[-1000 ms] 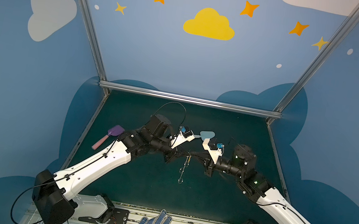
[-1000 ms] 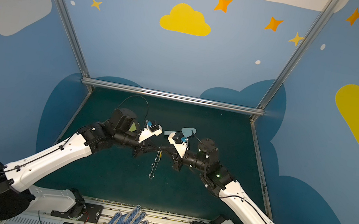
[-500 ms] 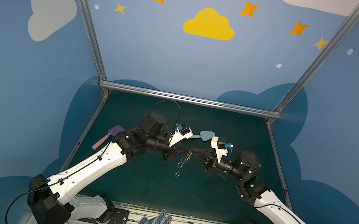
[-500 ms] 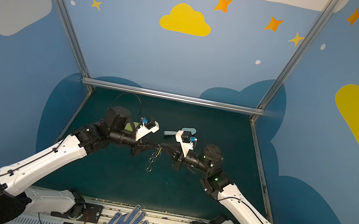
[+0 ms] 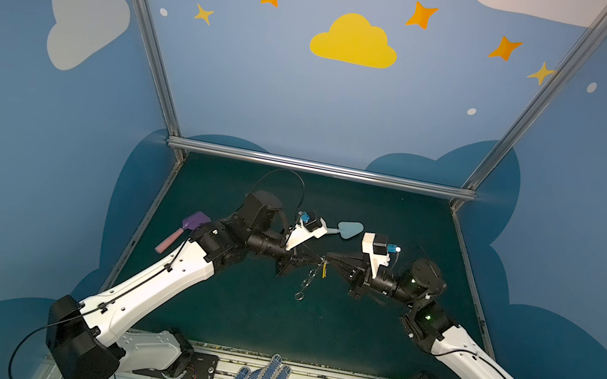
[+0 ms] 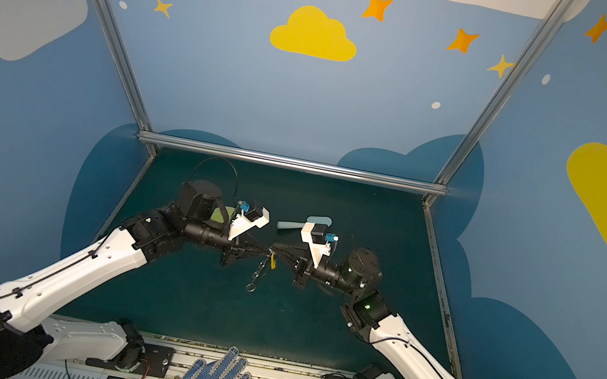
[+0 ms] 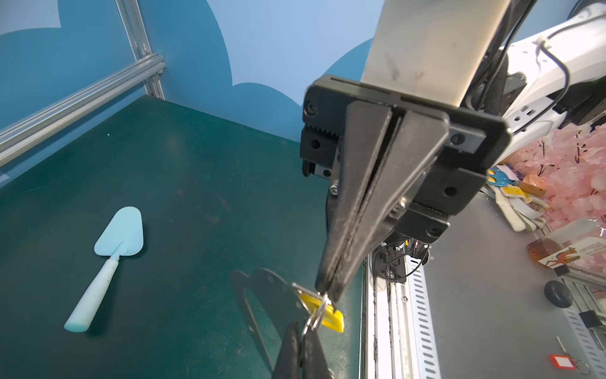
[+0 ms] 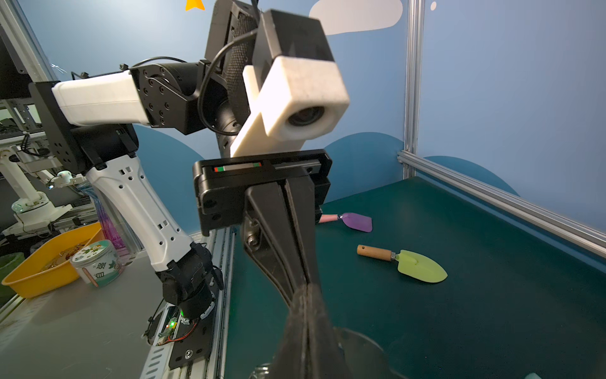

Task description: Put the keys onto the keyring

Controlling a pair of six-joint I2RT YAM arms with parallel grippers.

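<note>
Here, keys (image 7: 323,316), blue shovel (image 7: 110,265), green shovel (image 8: 416,264), purple shovel (image 8: 355,221)

Both arms reach inward, raised; left gripper (image 5: 316,261) and right gripper (image 5: 332,258) tip to tip, jaws pressed together.

yellow-tagged keys (image 7: 324,315) aloft, grey keyring (image 7: 281,295) hanging alongside
</note>
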